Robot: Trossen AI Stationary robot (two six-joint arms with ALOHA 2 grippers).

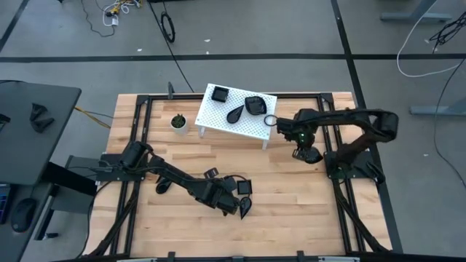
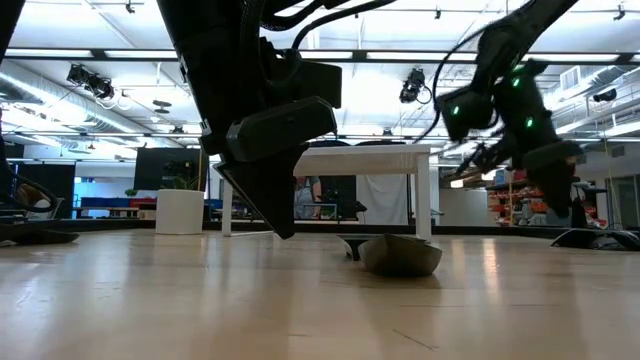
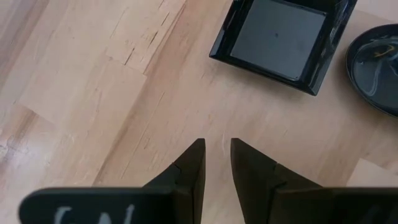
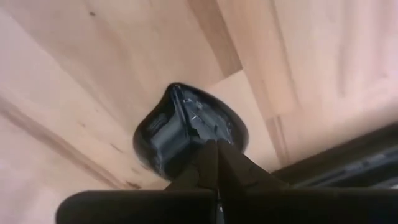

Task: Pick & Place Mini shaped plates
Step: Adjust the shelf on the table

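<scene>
Right fingers point(image 4: 214, 163) clamp teardrop plate point(image 4: 186, 127) rim, tip pointing away; left fingers point(image 3: 217, 163) slightly parted, empty.

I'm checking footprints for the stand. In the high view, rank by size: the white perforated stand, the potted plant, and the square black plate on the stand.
1. White perforated rectangular stand, by far largest.
2. Small white pot with green plant and glossy black square plate: look alike, no ranking.
</scene>
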